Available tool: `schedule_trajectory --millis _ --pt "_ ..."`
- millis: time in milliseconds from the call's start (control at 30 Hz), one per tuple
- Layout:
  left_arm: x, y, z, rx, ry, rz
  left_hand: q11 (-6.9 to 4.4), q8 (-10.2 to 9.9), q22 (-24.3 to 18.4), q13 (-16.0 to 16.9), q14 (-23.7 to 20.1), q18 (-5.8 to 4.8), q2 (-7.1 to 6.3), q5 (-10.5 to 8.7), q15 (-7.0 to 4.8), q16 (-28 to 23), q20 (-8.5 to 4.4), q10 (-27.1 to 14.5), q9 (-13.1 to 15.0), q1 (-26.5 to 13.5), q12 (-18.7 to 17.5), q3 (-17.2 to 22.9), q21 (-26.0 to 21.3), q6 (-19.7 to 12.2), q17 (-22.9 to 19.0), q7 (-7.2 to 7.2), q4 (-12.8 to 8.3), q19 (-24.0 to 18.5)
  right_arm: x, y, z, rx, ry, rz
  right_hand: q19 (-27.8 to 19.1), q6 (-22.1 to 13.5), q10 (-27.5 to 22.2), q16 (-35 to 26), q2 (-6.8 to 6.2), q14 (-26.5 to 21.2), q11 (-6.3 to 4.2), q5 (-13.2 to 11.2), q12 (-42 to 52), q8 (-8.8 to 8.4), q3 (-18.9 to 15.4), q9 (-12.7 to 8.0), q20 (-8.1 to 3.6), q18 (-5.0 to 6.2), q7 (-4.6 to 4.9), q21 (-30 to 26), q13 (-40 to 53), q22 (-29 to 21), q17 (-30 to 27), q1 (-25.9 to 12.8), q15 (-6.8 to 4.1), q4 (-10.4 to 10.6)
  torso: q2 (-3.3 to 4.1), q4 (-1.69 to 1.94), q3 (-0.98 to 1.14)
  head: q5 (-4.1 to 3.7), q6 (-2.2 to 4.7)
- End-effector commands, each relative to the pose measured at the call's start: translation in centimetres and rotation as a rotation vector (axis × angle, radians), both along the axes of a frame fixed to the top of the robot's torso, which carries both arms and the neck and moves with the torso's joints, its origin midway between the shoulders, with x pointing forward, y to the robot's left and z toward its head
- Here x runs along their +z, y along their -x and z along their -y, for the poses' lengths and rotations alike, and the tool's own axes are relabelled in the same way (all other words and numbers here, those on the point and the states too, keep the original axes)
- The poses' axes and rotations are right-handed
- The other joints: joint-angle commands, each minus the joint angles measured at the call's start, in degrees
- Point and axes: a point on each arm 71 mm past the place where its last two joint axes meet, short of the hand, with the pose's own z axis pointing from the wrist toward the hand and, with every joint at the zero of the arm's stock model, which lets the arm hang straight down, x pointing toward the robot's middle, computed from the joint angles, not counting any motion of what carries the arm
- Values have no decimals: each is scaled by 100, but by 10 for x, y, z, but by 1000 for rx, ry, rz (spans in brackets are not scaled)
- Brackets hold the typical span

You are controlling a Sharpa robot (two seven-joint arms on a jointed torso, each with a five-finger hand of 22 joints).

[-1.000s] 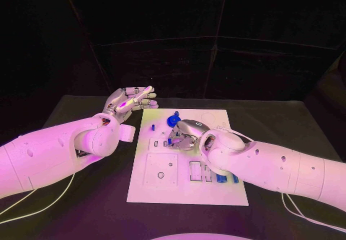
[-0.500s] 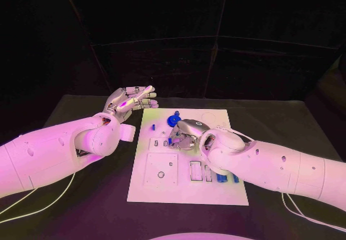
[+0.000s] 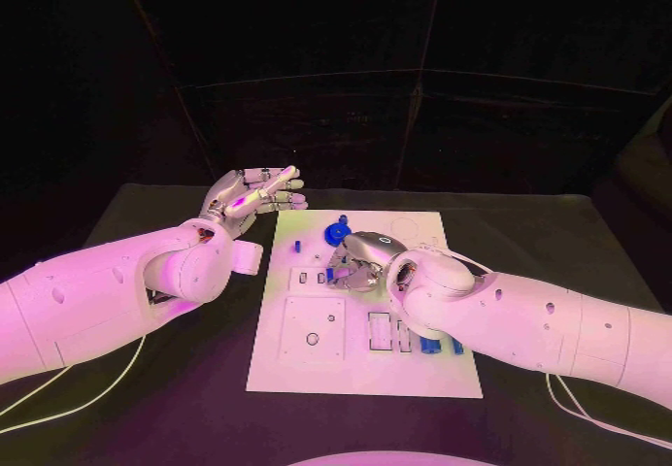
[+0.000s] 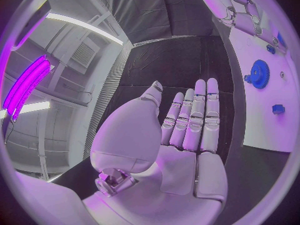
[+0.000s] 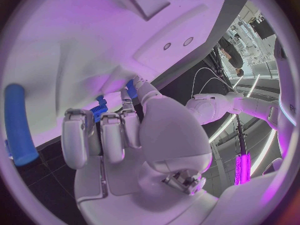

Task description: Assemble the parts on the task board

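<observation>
Board [image 3: 367, 374], a flat white rectangular plate, lies in the middle of the black table [image 3: 560, 243], centre of the head view. It carries cut-out slots: the slots in its lower right are empty, with blue parts [image 3: 431, 346] beside them, partly hidden by the right arm. A round blue gear [image 3: 336, 234] with a toothed rim sits near the board's upper middle, and a small blue peg [image 3: 297, 247] stands to the left of it. The right hand [image 3: 361, 260] is over the board just below the gear, fingers curled in; the right wrist view shows a small blue part [image 5: 99, 108] at its fingertips [image 5: 76, 116], though whether it is pinched cannot be told. A smooth blue cylinder [image 5: 19, 125] lies at the left of that view. The left hand [image 3: 250, 197] hangs above the table just off the board's upper left corner, holding nothing, its fingers straight and side by side with the thumb apart. Against the earlier frames, nothing on the board has shifted and both hands keep their places.
</observation>
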Motion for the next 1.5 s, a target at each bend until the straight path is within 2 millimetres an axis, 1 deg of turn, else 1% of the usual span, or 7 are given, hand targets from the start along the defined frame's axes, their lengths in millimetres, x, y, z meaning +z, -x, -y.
schedule_trajectory --millis 33,733,933,1100,1267,1400,1500 --pt "2 0 1 -12 3 10 -10 -25 -7 -5 -31 75 21 -32 9 -28 0 43 -6 43 -20 12 -36 51 9 27 -29 21 -6 1 1 -4 37 -20 141 -72 -19 -27 -66 492 30 -21 -43 -39 16 -13 7 -35 0 -16 703 665 1080 -2 36 -31 0 5 -1 -2 -2" --pt "2 0 1 -13 3 7 -9 -31 -11 -5 -33 75 24 -31 9 -38 1 43 -7 49 -27 10 -40 51 13 28 -37 21 -5 1 1 -16 27 -10 116 -338 -140 -49 -216 483 112 -136 -185 -173 -66 -34 80 -25 83 -39 584 622 1042 -165 109 38 1 0 -2 8 -12" --pt "1 0 1 -13 3 7 -9 -31 -11 -5 -33 75 24 -31 9 -38 1 43 -7 49 -27 10 -40 51 13 28 -37 21 -4 1 1 -23 17 -2 103 -633 -357 -59 -286 479 165 -222 -446 -252 -150 -50 121 -20 141 -52 351 600 1026 -220 154 98 -1 1 -1 6 -16" --pt "1 0 1 -14 3 6 -9 -31 -11 -5 -33 75 24 -31 9 -38 1 43 -7 49 -27 9 -40 51 13 28 -37 21 0 3 1 -31 -21 26 88 -1150 -612 -69 -429 473 263 -109 -731 -238 -339 -63 194 -16 250 -65 78 579 1012 -275 237 240 3 3 1 10 -10" --pt "1 0 1 -13 3 6 -7 -38 -14 -6 -33 75 25 -32 11 -46 1 40 -8 49 -34 6 -43 48 16 30 -40 21 5 8 2 -25 -63 56 87 -1217 -646 -67 -477 474 281 -104 -758 -207 -412 -53 216 -15 266 -65 39 579 1016 -246 255 306 -1 0 7 18 -5" --pt "1 -1 -1 -11 1 5 -7 -38 -14 -6 -33 75 25 -32 11 -46 1 40 -8 49 -35 5 -43 48 17 29 -40 21 10 15 7 -14 -88 74 88 -1218 -646 -68 -480 473 281 -103 -757 -205 -415 -52 216 -15 267 -65 39 579 1015 -242 255 308 -2 10 2 13 17" --pt "0 -2 -4 -3 -2 4 -7 -39 -15 -7 -33 75 26 -32 11 -48 1 40 -8 50 -36 5 -44 47 18 29 -41 21 16 21 14 -6 -113 94 89 -1232 -642 -71 -505 472 284 -97 -749 -184 -444 -47 224 -15 269 -64 38 582 1010 -201 260 333 -11 -24 2 18 32"
